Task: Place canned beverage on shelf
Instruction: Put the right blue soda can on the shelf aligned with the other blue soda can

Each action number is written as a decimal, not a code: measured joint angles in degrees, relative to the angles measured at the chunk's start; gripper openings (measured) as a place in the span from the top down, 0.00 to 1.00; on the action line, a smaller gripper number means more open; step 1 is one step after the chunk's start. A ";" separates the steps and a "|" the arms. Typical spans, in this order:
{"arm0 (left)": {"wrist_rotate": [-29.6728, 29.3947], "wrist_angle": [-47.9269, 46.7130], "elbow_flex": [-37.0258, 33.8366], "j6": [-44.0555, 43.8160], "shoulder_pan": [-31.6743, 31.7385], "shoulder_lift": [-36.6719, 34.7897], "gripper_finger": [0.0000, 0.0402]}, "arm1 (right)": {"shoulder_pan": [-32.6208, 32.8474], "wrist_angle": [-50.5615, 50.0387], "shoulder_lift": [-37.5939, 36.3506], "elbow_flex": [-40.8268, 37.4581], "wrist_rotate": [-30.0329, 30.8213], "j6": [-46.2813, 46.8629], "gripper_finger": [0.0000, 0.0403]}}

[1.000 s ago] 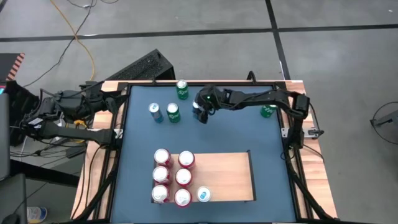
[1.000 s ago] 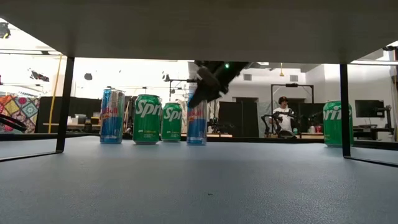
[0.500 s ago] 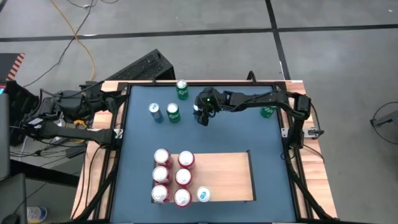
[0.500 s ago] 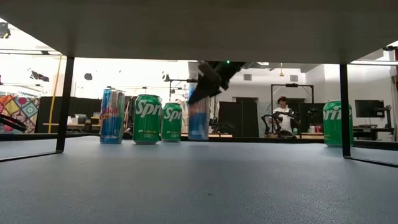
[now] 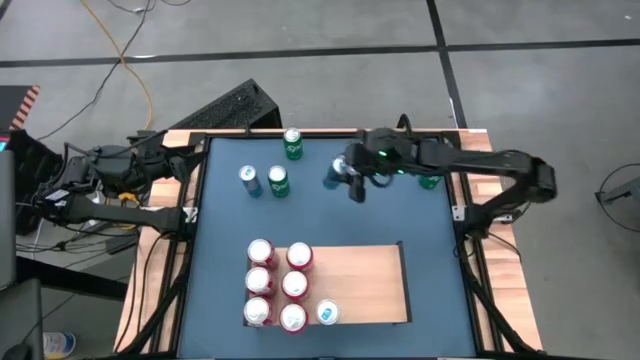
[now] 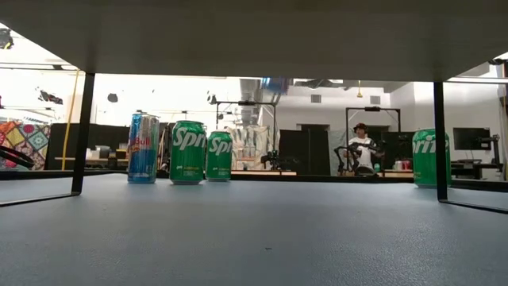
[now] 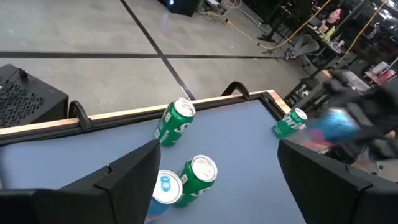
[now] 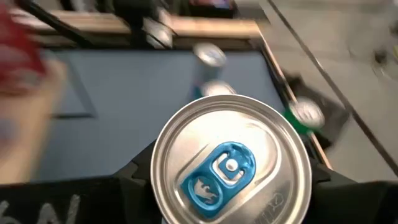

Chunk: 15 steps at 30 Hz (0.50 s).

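Your right gripper is clamped on a blue can, holding it in the air above the far half of the table; in the low view its base no longer touches the surface. The shelf lies at the near edge, carrying six red cans and one blue-tabbed can along its left side. Your left gripper waits at the far left corner, fingers spread wide and holding nothing.

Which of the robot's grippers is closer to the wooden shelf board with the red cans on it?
The right gripper: it hangs over the blue mat just beyond the shelf, holding a can. The left gripper sits off at the table's far left edge.
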 joint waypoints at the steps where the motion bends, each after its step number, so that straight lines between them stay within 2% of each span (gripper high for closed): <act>1: -0.12 0.00 0.00 0.00 0.00 0.00 0.23 | 1.55 0.14 -1.53 0.00 -0.01 0.21 0.48; 6: -0.60 0.04 0.00 -0.37 0.02 -0.01 0.23 | 10.04 -0.76 -6.93 0.00 -0.07 0.48 0.48; 15: -0.47 0.13 0.00 -3.26 0.02 0.00 0.23 | 25.02 -7.36 -8.55 2.29 -2.17 -0.60 0.47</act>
